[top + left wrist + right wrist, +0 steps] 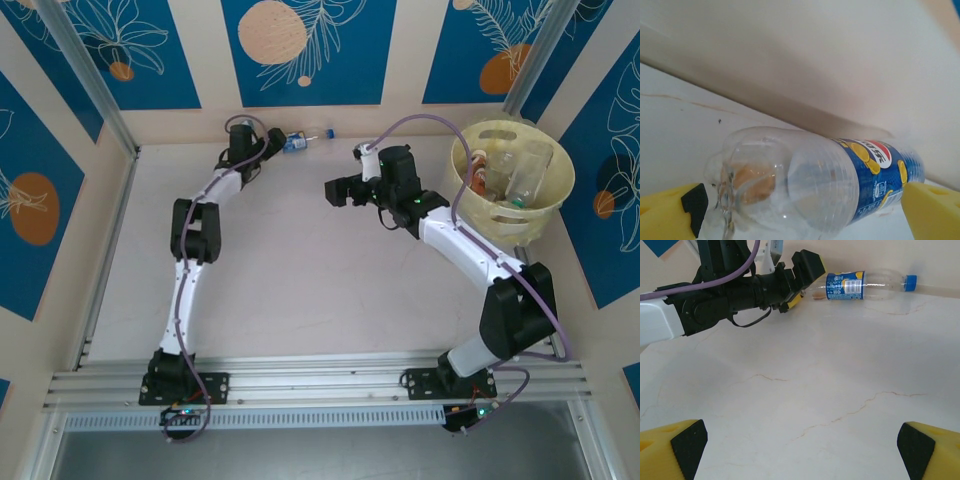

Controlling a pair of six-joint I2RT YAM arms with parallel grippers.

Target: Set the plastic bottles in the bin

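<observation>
1. Bench (300, 290) - carries both arms.
2. Bin (525, 228) at far right by the right arm, binned bottles (515, 175) inside.
3. Left tool (801, 210) spread, straddling the blue-label bottle (840, 175) - set to pinch it, probably.
4. Right tool (800, 452) spread, empty, over mid-bench.
5. Blue-label bottle lies on its side against the far wall.

Left arm (182, 290) and right arm (465, 245) are showing white links, black joints, purple cables (418, 119); right gripper (800, 450) is showing yellow, black-tipped fingers (660, 455).
</observation>
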